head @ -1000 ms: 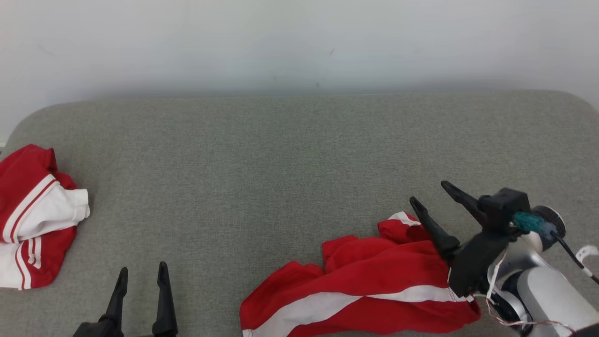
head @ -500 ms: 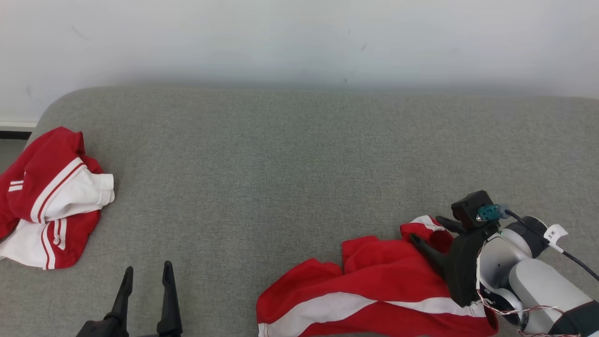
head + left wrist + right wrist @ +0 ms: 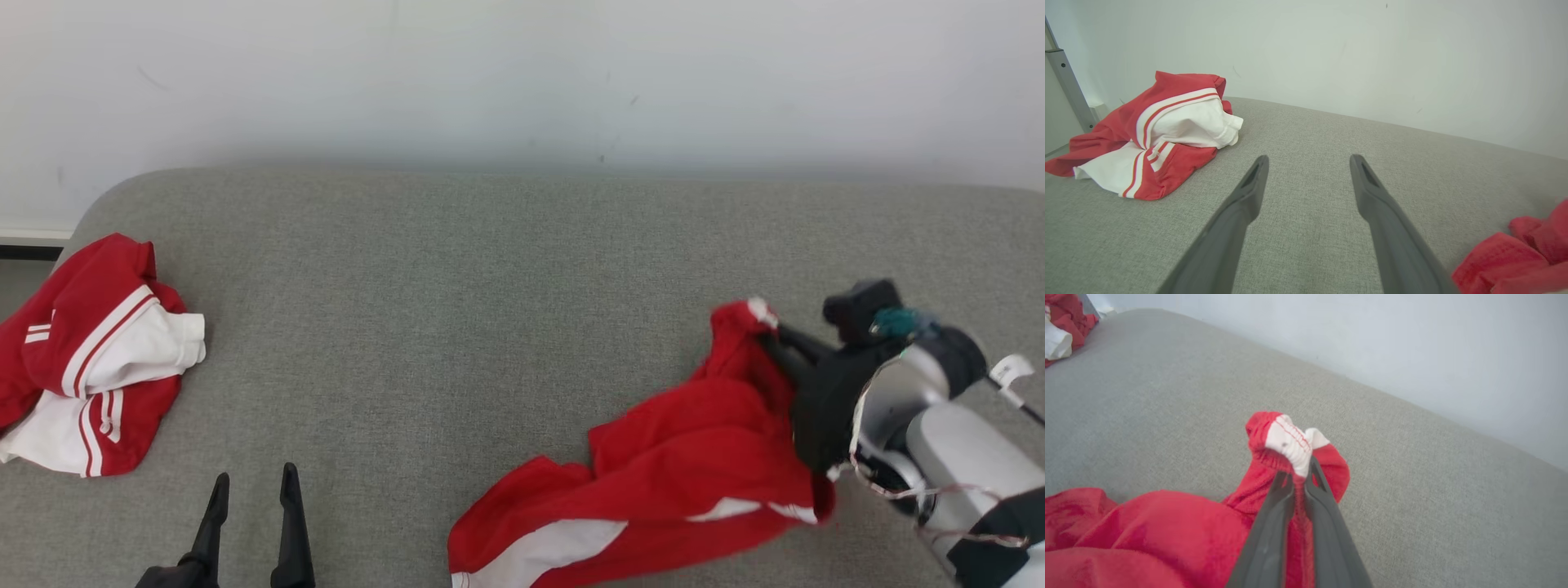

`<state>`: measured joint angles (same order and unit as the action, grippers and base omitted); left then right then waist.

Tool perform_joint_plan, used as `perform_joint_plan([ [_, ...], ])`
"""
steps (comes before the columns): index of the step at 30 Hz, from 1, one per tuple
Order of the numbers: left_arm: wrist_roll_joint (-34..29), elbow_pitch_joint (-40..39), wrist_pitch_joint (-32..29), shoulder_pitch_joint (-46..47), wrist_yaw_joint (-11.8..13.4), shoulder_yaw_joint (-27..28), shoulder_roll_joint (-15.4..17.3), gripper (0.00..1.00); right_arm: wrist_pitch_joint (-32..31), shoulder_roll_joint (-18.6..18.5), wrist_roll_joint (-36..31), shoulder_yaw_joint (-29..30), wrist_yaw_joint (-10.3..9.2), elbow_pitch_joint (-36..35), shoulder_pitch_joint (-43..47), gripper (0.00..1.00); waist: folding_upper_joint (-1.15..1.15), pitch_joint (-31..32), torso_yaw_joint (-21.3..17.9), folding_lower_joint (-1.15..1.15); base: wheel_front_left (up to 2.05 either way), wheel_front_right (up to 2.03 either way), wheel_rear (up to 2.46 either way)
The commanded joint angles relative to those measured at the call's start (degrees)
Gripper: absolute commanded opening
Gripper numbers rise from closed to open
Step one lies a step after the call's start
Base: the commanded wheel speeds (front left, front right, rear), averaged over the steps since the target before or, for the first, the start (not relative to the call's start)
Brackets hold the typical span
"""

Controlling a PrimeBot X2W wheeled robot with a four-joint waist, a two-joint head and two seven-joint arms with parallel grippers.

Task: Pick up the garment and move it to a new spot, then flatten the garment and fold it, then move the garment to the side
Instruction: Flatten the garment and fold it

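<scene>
The right gripper (image 3: 1299, 475) was pinched tight on the red garment (image 3: 694, 441), its tips half hidden by cloth bunched above them.

Dark-fingered grippers, pale right arm.
The left gripper (image 3: 251, 483) and right gripper (image 3: 1300, 477) each carry two long, tapering, charcoal fingers. The right forearm (image 3: 963, 457) is glossy silver-white, with a black wrist block (image 3: 824, 400), a teal connector (image 3: 898, 321), a white tag (image 3: 1011, 369) and thin looping wires (image 3: 886, 490).
</scene>
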<state>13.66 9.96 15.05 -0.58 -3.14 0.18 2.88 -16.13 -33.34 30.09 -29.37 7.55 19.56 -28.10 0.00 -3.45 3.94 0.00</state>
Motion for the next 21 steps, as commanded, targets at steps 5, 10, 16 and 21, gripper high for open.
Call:
perform_joint_plan([
  [5,-0.56,-0.08,0.19,-0.11,-0.48,0.13,-0.01,1.00,4.98,1.87,-0.59,4.55,-0.14,2.43,-5.62,0.00,0.00,-0.17,0.12,0.00,0.00,0.00,0.00],
  [10,-0.46,0.10,0.19,0.71,-0.78,-0.59,-0.01,1.00,7.12,4.29,-0.91,8.00,-0.13,7.74,-9.89,0.00,0.00,-0.95,0.87,0.00,0.00,0.00,0.00],
  [16,0.06,0.66,0.19,1.72,-0.71,-1.64,-0.01,1.00,9.80,6.57,-2.75,7.58,-0.13,17.12,-13.45,0.49,0.00,-1.69,2.25,0.00,0.00,0.00,0.00],
  [21,0.11,1.21,0.19,1.68,-0.62,-1.97,-0.01,1.00,14.76,7.70,-3.28,6.98,-0.13,22.67,-15.41,1.00,0.00,-1.09,2.61,0.00,0.00,0.00,0.00],
])
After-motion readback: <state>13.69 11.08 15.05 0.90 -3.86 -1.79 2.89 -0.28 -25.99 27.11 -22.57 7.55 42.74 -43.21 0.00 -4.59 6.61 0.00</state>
